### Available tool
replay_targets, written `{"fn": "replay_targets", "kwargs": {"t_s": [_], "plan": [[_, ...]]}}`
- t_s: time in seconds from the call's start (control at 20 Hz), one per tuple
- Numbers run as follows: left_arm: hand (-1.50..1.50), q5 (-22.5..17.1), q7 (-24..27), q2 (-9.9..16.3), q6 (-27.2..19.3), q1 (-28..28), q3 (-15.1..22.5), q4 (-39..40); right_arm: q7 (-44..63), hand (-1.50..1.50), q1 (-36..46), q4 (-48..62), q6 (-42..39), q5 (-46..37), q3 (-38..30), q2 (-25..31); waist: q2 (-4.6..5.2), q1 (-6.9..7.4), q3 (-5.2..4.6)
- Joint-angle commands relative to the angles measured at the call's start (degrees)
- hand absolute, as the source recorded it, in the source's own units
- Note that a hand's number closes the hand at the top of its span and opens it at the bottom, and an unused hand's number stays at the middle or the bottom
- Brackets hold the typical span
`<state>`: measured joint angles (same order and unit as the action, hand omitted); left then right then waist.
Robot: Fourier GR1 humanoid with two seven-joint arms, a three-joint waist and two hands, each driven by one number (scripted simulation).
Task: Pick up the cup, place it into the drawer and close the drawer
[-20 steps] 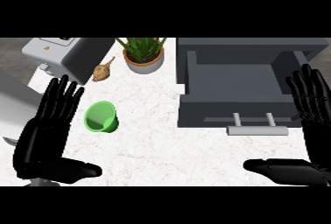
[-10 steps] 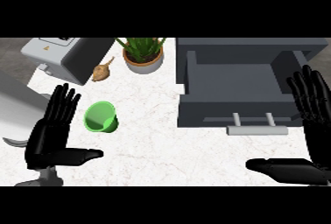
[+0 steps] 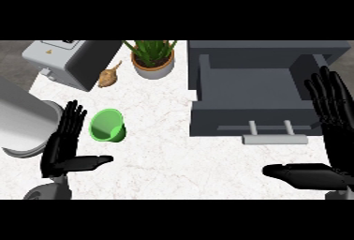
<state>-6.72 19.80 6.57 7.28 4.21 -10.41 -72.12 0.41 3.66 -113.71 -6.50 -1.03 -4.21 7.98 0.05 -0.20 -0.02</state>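
A green cup stands on the white marble counter, its mouth facing up. My left hand is open just left of the cup, fingers straight and thumb stretched out to the right below it, a small gap from the cup. The dark grey drawer is pulled open at the right, its pale handle at the front. My right hand rests open at the right edge, beside the drawer's front corner, thumb pointing left.
A potted plant stands at the back, with a small brown object left of it. A grey appliance occupies the back left corner. A large pale rounded shape rises at the left edge.
My left hand has moved right and down beside the cup, the forearm turning more upright. The right hand, cup and drawer have not moved.
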Motion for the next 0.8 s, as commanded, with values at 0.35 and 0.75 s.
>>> {"fn": "replay_targets", "kwargs": {"t_s": [0.35,0.75], "plan": [[-1.5,0.6,15.2,4.0,3.1,8.0,-4.4,26.3,0.8,-1.5,1.1,-1.1,-0.5,0.1,-0.6,-0.7,-0.03,0.05,0.0],[-1.5,2.4,32.5,7.1,5.7,15.7,-7.2,49.3,2.0,-1.5,-1.2,-4.4,-1.2,0.3,-0.2,-1.1,0.06,-0.35,-0.05]]}}
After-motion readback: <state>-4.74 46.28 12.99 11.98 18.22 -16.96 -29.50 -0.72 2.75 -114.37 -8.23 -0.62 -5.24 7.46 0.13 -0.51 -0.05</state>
